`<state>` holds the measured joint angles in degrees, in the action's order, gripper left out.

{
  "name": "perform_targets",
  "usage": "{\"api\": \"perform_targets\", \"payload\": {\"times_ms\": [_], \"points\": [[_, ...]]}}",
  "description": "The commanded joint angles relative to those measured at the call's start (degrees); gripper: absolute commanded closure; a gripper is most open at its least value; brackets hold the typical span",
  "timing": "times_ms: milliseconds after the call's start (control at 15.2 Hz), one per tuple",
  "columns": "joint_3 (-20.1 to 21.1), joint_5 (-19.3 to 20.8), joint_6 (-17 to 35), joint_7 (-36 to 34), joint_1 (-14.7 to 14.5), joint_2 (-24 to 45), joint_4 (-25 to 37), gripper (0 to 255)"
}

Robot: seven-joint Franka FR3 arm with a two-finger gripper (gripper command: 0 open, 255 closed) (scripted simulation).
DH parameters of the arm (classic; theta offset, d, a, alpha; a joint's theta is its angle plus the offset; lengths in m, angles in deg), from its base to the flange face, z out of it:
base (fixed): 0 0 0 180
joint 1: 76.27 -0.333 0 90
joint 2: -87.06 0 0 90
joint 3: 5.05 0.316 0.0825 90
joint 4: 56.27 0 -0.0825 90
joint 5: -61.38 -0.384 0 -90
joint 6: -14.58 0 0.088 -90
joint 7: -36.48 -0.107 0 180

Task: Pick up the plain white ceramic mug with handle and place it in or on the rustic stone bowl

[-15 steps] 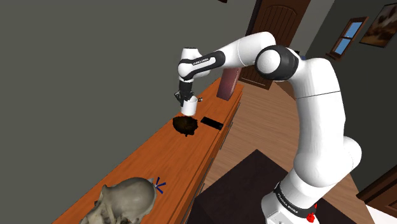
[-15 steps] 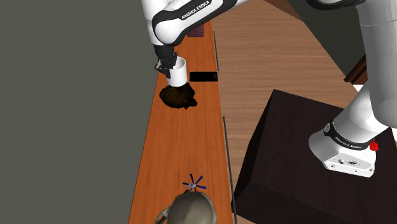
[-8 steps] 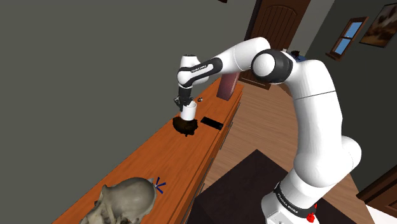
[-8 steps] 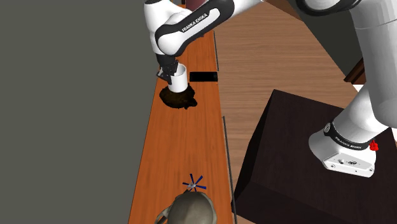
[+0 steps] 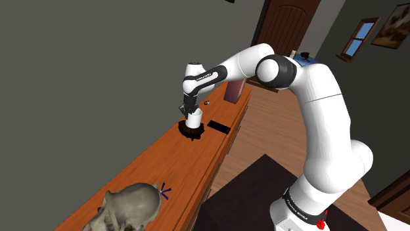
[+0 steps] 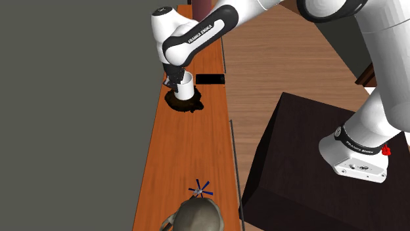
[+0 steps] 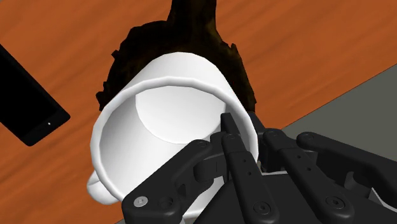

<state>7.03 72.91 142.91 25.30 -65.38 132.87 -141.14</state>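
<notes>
Gripper [image 6: 176,82] was shut on the white mug [image 6: 186,87], pinching its rim wall. Mug sat upright in the dark bowl [image 6: 184,103], upper centre of the second exterior view. Rim pinch prob. chosen so mug lands mouth-up; release not yet done.

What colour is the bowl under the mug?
Very dark brown, almost black; the bowl shows best in the wrist view.

White mug [image 7: 168,118]; dark brown mottled bowl [image 7: 191,32]; orange-brown grained counter [image 6: 190,151]; black slab [image 6: 209,79]; black gripper [image 7: 240,125]; grey-beige skull-like object [image 5: 131,203]; blue spiky item [image 6: 201,191].
</notes>
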Motion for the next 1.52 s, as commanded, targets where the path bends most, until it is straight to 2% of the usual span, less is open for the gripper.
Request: {"api": "perform_targets", "payload": {"times_ms": [0,264,330,660,924,1452], "points": [[0.0,0.0,0.1,0.0,0.0,0.1,0.0,255],[0.0,0.0,0.1,0.0,0.0,0.1,0.0,255],[0.0,0.0,0.1,0.0,0.0,0.1,0.0,0],[0.0,0.0,0.1,0.0,0.0,0.0,0.0,0],[0.7,-0.9,-4.6,0.5,0.4,-4.2,0.5,0],[0.7,-0.9,-4.6,0.5,0.4,-4.2,0.5,0]]}}
